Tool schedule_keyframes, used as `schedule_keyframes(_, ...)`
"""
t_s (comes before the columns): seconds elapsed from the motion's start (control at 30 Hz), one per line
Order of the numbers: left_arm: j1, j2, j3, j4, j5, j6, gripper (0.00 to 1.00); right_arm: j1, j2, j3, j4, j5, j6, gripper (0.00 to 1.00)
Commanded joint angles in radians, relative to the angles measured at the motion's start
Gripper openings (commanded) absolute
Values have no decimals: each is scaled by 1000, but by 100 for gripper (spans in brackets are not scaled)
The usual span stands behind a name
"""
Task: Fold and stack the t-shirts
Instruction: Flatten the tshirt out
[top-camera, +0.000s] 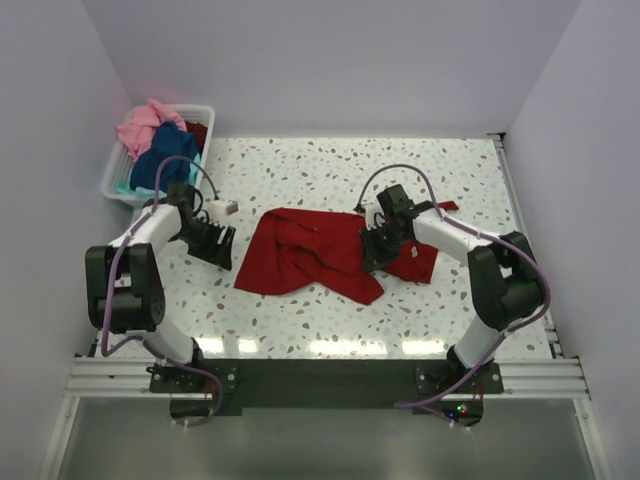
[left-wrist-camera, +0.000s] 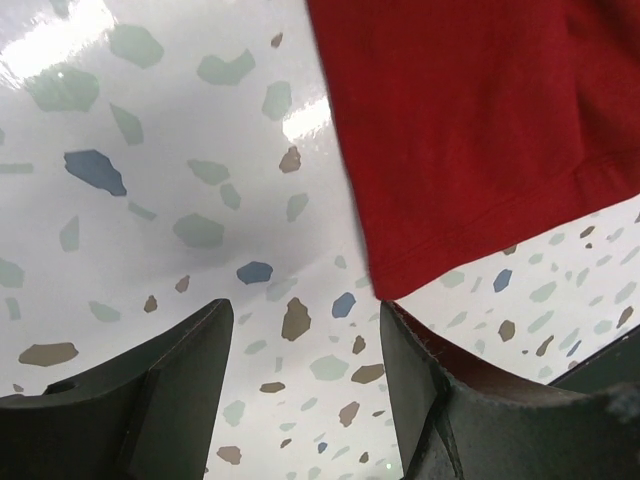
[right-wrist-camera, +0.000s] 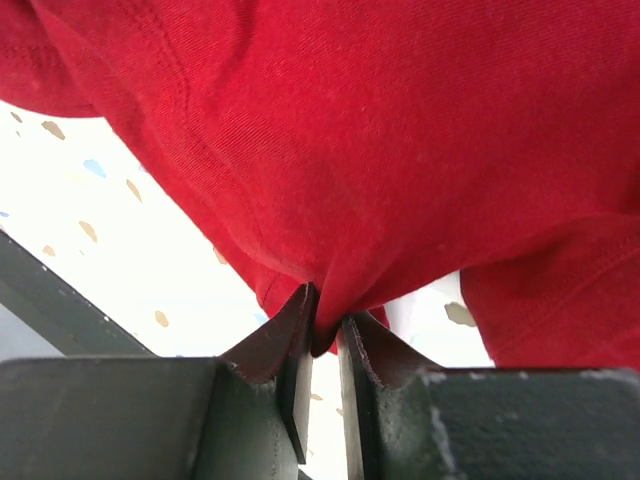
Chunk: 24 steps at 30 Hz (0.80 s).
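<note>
- I read this as a robotics lab cell: plain white walls (top-camera: 330, 60) box in the speckled desk (top-camera: 300, 320) on three sides.
- The left arm (top-camera: 130, 270) and the right arm (top-camera: 500, 280), both trailing cables, are bolted to a metal rail (top-camera: 105, 378) at its near edge.
- A white basket (top-camera: 112, 182) of t-shirts (top-camera: 165, 150) sits in one corner.

**Top external view:** fixed high behind the arm bases (top-camera: 185, 375), looking down and forward across the whole surface (top-camera: 300, 170) — distant enough to take in its full width.

**Left wrist view:** mounted behind the left end effector (left-wrist-camera: 305, 310), facing down at the surface from close range, with an edge of the deep red t-shirt (left-wrist-camera: 480, 130) at upper right.

**Right wrist view:** behind the right end effector (right-wrist-camera: 325, 315), very near — that t-shirt fills most of the frame.

All three views share it.
</note>
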Motion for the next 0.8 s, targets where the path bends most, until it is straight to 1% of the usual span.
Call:
schedule_keyframes(0.0,1,-27,-23,27,-44,44,66,-4,-47,42,-54,18,-30,19)
schedule_keyframes(0.23,-6,-18,-26,38,-47,46,66,-3,-16,62,-57,11,-12,18)
schedule_keyframes(0.3,-7,-21,-28,38,-49,46,66,-3,-11,70,-62,14,-12,21)
schedule_keyframes(0.33,-7,-21,-28,37,-51,47,66,-3,-10,73,-65,15,-13,23)
schedule_keyframes(0.37,-7,-23,-31,37,-51,50,66,-4,-7,76,-69,15,-10,29)
schedule_keyframes(0.4,-7,-24,-31,35,-51,50,66,-3,-7,78,-71,16,-7,29)
schedule_keyframes(0.77,-7,-17,-26,35,-40,46,66,-3,30,70,-52,-2,-3,26)
